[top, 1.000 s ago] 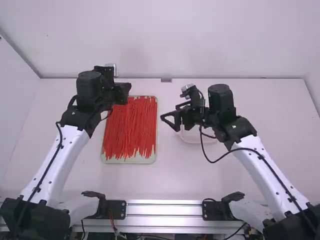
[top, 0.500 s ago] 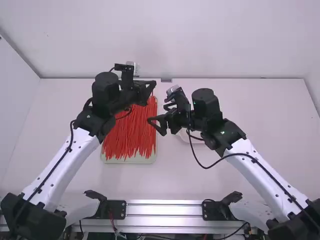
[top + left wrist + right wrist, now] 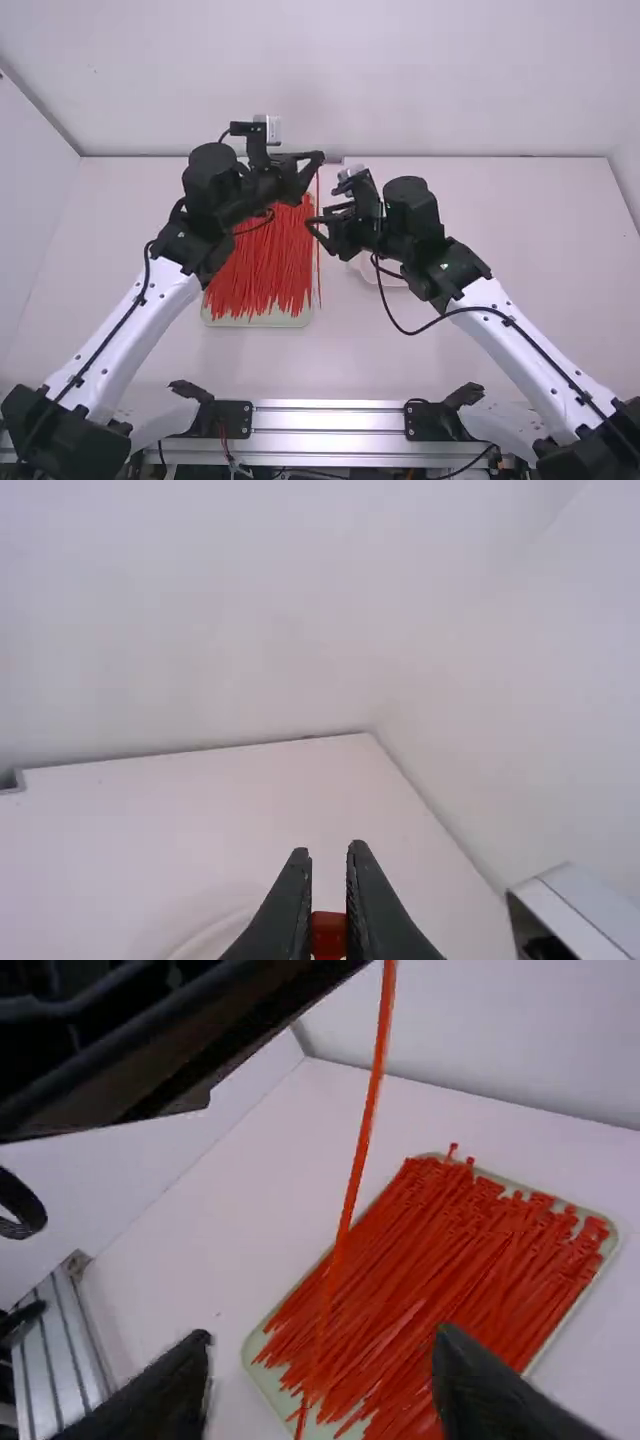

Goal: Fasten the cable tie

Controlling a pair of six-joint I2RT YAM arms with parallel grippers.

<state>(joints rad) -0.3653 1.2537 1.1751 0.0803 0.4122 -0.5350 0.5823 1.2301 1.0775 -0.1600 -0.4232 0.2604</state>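
White table [image 3: 540, 220]: your left gripper [image 3: 318, 158] pinches a hanging tie [image 3: 319, 250]. Catch it partway along gently with the open, empty right gripper [image 3: 325, 222].

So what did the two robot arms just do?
The left gripper rose and swung toward the middle, lifting one red cable tie that now hangs straight down from its shut fingers. The right gripper moved left toward the tie, its fingers open and not holding it. The tray and the pile of red ties stayed put.
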